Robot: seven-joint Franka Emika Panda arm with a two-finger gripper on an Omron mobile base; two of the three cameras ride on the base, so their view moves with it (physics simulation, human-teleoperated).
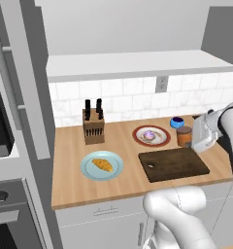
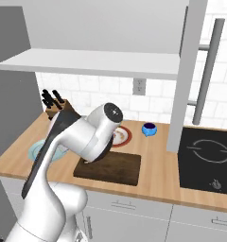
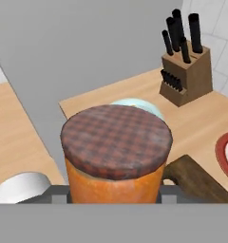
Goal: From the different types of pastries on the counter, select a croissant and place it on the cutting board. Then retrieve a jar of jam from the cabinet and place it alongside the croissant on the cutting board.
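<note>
One jar of jam (image 3: 116, 152) gripped in tool (image 1: 202, 133); two plates, one croissant (image 1: 102, 165), one cutting board (image 1: 174, 164).

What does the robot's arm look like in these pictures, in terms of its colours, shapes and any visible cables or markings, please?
The arm is built of glossy white, rounded tubular segments with bulbous elbows, joined by dark grey to black joint sections; one long dark panel runs down a lower link. A round end cap shows a dark disc. The hand is a boxy white-grey block. No cables, logos or markings are visible.

Two plates (image 1: 102, 166) (image 1: 151, 135), one croissant (image 1: 102, 164), one frosted pastry (image 1: 149, 134), one jam jar (image 1: 184, 136), one blue bowl (image 1: 177, 122), one cutting board (image 1: 174, 164), one knife block (image 1: 93, 126).
</note>
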